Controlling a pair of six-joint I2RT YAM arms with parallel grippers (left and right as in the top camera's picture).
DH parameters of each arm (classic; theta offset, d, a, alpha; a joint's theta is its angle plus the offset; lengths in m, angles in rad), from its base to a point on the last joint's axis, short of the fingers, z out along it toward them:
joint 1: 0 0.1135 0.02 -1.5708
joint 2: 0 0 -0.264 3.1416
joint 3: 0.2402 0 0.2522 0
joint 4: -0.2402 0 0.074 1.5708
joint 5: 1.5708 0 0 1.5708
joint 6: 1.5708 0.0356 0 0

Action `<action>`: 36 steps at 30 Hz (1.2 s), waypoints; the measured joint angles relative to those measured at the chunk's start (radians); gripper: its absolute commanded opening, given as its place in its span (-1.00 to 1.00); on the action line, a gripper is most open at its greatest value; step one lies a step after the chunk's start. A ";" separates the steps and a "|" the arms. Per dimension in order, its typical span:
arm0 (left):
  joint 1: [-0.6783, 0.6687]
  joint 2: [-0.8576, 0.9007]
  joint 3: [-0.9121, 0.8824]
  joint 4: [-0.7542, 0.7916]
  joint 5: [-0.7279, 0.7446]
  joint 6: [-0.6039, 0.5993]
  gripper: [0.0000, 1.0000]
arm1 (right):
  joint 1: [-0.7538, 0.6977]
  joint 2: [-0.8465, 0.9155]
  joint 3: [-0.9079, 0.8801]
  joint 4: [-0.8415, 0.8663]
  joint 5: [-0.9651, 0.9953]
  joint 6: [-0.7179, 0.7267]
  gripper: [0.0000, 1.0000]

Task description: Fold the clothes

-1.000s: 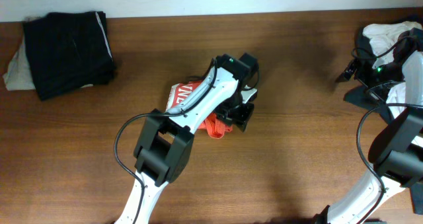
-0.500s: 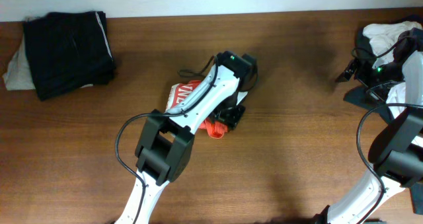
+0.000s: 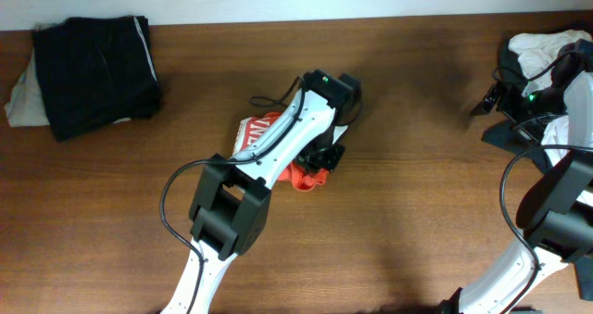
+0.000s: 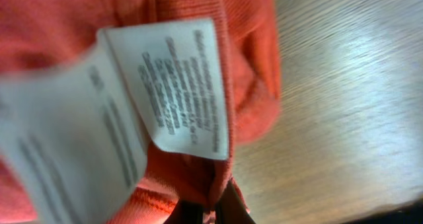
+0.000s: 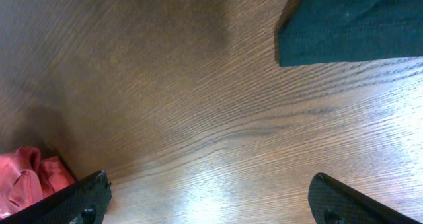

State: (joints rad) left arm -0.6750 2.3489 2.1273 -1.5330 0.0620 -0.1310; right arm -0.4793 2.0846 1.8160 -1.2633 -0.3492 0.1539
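Observation:
The orange-red T-shirt (image 3: 298, 177) lies bunched at the table's middle, its white lettering showing by the arm (image 3: 252, 131). My left gripper (image 3: 321, 158) is down on it and shut on a fold of its fabric. In the left wrist view the red cloth (image 4: 251, 65) and its white care label (image 4: 172, 85) fill the left and middle, with the jaws (image 4: 208, 214) pinched on the cloth at the bottom edge. My right gripper (image 5: 208, 204) is open and empty over bare wood at the far right (image 3: 505, 101). A dark garment corner (image 5: 350, 26) shows in the right wrist view.
A folded black garment (image 3: 97, 73) lies on a pale one (image 3: 20, 101) at the back left. A heap of white and dark clothes (image 3: 547, 50) lies at the back right. A pink-red cloth (image 5: 26, 178) shows at the right wrist view's lower left.
My left gripper has drawn in leftward over the T-shirt and closed on its fabric. The right arm has not moved.

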 measured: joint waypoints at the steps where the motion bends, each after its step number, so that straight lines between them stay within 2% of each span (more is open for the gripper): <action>1: 0.000 0.000 0.045 -0.014 0.000 0.000 -0.98 | 0.000 0.000 0.000 0.000 0.000 -0.001 0.97; 6: -0.005 0.000 0.092 0.026 0.035 0.000 -0.94 | 0.000 0.000 0.000 0.000 0.000 0.000 0.97; 7: -0.006 0.000 0.088 0.045 0.050 0.000 -0.71 | 0.000 0.000 0.000 0.000 0.000 0.000 0.97; 8: -0.007 0.000 0.082 0.055 0.058 0.000 -0.01 | 0.000 0.000 0.000 0.000 0.000 0.000 0.97; 9: -0.009 0.000 0.071 0.065 0.066 0.000 0.46 | 0.000 0.000 0.000 0.000 0.000 0.000 0.97; 12: -0.016 0.000 0.047 0.066 0.082 0.003 0.52 | 0.000 0.000 0.000 0.000 0.000 -0.001 0.97; 18: -0.013 0.000 0.051 -0.046 0.084 0.035 0.51 | 0.000 0.000 0.000 0.000 0.000 0.000 0.97; 21: 0.023 0.000 0.201 -0.065 0.082 0.039 0.74 | 0.000 0.000 0.000 -0.001 0.000 -0.001 0.97; 22: 0.047 0.000 0.274 -0.076 0.074 0.041 0.98 | 0.000 0.000 0.000 -0.001 0.000 0.000 0.97; 24: 0.116 -0.004 0.381 -0.079 0.057 0.047 0.98 | 0.000 0.000 0.000 0.000 0.000 -0.001 0.97; 27: 0.278 -0.010 0.418 -0.080 0.069 0.049 0.98 | 0.000 0.000 0.000 0.000 0.000 -0.001 0.98; 30: 0.485 -0.011 0.384 -0.079 0.177 0.095 0.98 | 0.000 0.000 0.000 0.000 0.001 0.000 0.97; 32: 0.595 -0.013 0.269 -0.075 0.365 0.201 0.99 | 0.000 0.000 0.000 -0.001 0.000 -0.001 0.97; 36: 0.597 -0.017 0.013 0.051 0.510 0.278 0.98 | 0.000 0.000 0.000 0.000 0.000 -0.001 0.97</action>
State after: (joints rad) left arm -0.0776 2.3322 2.1403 -1.4815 0.5716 0.1474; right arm -0.4793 2.0846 1.8160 -1.2633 -0.3489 0.1532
